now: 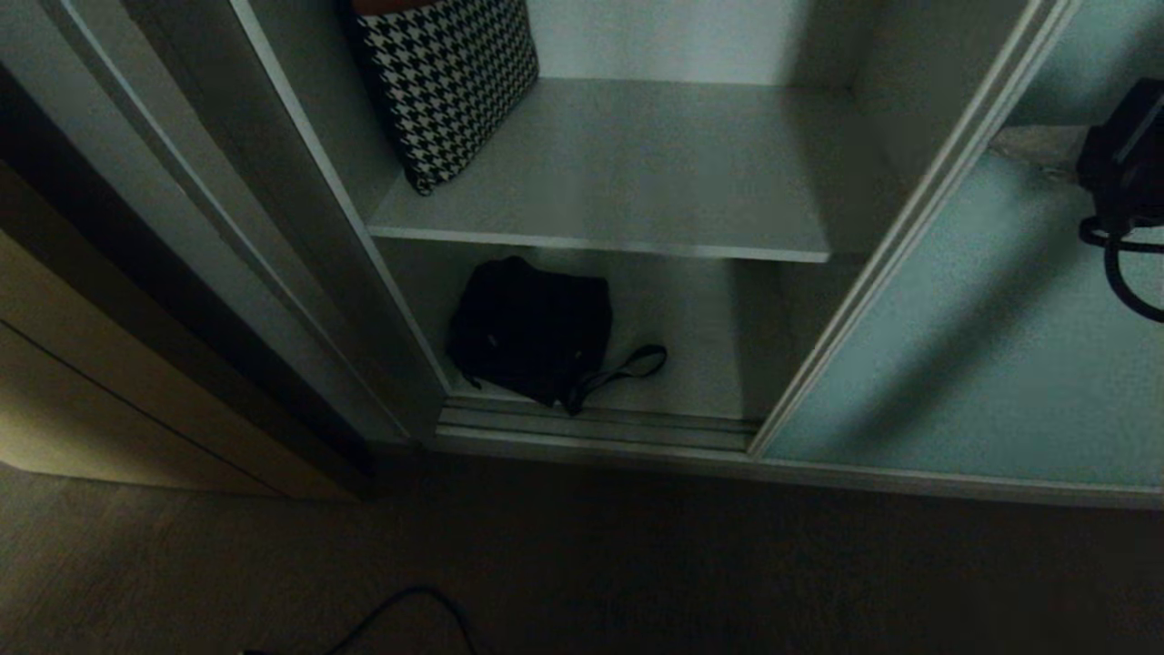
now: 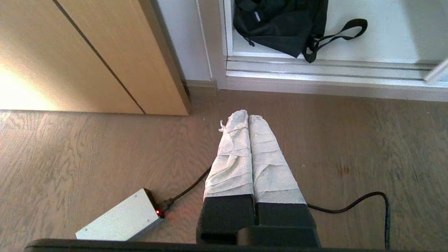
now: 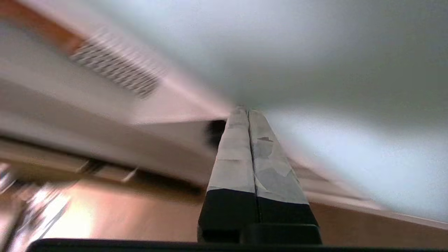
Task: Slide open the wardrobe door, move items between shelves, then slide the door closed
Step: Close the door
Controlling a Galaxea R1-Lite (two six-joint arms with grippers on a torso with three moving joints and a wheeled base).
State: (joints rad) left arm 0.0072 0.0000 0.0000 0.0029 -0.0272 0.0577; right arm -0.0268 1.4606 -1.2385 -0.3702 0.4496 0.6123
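door [image 1: 982,346]: frosted blue-green panel with a thin pale frame, slid aside at 3 o'clock of the opening, leaving the compartment uncovered.
bag [image 1: 536,332]: black and floppy, on the bottom board at 7 o'clock of the opening, one strap loop trailing toward 3 o'clock, lower edge just beside the track [image 1: 591,423].
shelf [image 1: 627,173]: pale board above the bag, spanning the compartment.
cushion [image 1: 450,86]: black-and-white houndstooth, standing tilted at the shelf's 10 o'clock corner against the side wall.
right gripper [image 3: 247,111]: taped fingers clenched together with nothing between them, tips at or just short of the door's frosted face; contact cannot be told. In the head view its dark arm shows at 2 o'clock, in front of the door.
left gripper [image 2: 247,117]: taped fingers pressed together, holding nothing, hanging over the floor [image 2: 87,150] at 6 o'clock of the bag.
cabinet [image 2: 80,52]: beige wood front, at 9 o'clock of the opening.
box [image 2: 120,220]: grey, with a red light, lying on the floor, a black cable [image 2: 350,206] beside it.
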